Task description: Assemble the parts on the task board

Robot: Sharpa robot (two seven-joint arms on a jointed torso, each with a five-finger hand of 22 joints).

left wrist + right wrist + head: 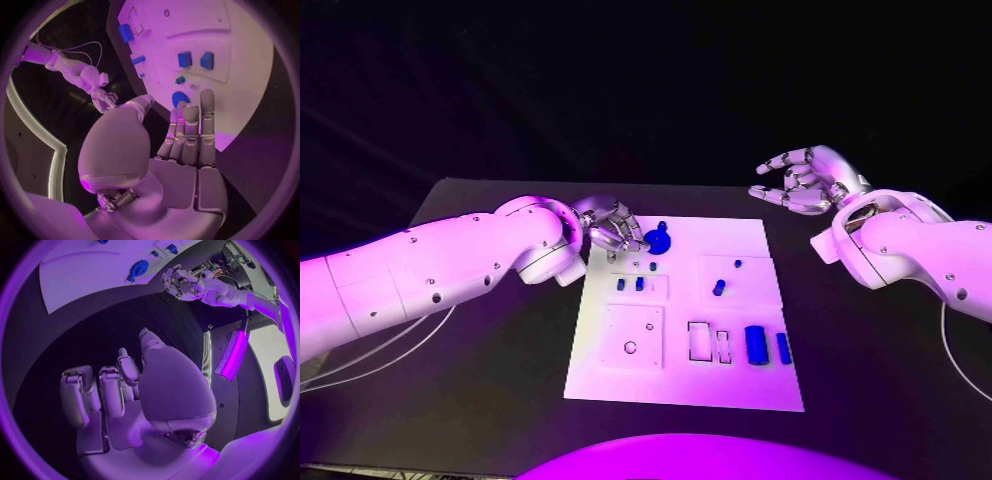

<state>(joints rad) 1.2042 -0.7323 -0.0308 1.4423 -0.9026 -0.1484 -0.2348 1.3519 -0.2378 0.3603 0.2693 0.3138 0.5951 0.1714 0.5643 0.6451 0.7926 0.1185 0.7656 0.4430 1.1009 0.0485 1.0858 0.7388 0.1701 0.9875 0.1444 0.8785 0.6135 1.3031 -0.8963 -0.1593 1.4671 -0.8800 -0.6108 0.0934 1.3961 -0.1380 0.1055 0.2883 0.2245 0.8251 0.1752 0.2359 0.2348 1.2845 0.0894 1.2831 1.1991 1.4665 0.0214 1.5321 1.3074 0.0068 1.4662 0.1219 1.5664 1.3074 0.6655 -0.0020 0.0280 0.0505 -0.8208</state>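
Observation:
The white task board (pixel 678 380) lies in the middle of the black table. A round blue part (pixel 658 238) sits near its far left corner. My left hand (pixel 615 228) hovers just left of that part, fingers stretched out and holding nothing; in the left wrist view the round part (pixel 180 98) lies just beyond the fingertips (pixel 207 100). Two small blue parts (pixel 630 284) stand in a raised plate, and a long blue block (pixel 756 344) lies near the right edge. My right hand (pixel 805 180) hangs beyond the board's far right corner, fingers apart and empty.
More small blue parts (pixel 718 287) dot the board's middle, and a thin blue bar (pixel 783 348) lies beside the long block. Rectangular slots (pixel 700 341) and a square plate with a hole (pixel 632 338) sit on the near half. Bare black table (pixel 473 400) surrounds the board.

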